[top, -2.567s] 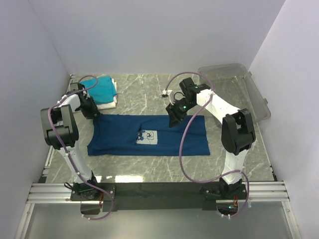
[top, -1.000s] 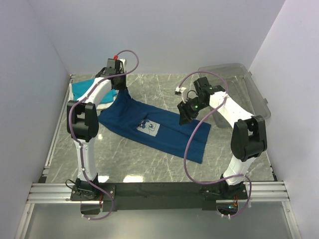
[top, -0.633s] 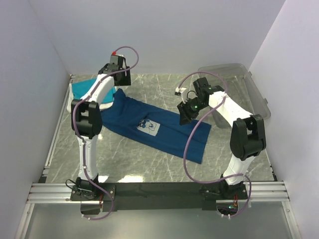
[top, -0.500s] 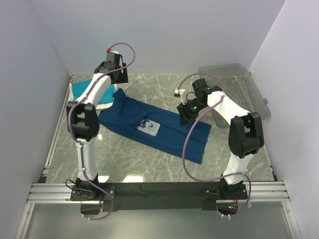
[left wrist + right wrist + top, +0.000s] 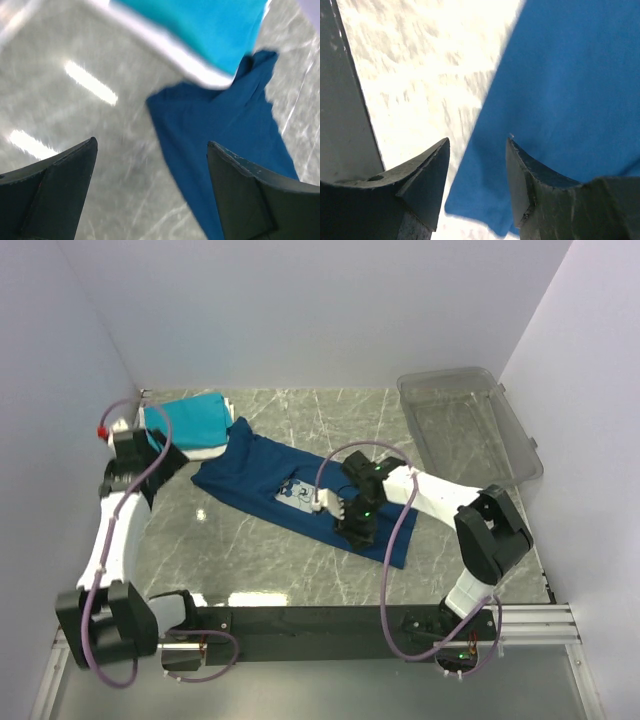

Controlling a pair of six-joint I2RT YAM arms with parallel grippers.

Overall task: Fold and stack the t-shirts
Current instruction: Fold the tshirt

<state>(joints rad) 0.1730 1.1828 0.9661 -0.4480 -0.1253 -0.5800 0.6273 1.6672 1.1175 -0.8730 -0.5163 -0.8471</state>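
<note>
Lying diagonally: navy blue cloth tee, far end beside folded teal-on-white tee stack. L gripper gapes wide, empty, near that end. R gripper half-spread over tee's near edge, nothing pinched.

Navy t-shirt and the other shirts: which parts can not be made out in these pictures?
- Top view: the right hand covers part of the navy t-shirt near its front edge.
- Top view: the white t-shirt lies mostly under the teal t-shirt; only its edge shows.
- Left wrist view: motion blur; the top edge cuts off the teal t-shirt.
- Right wrist view: frame edges cut off the navy t-shirt.
</note>
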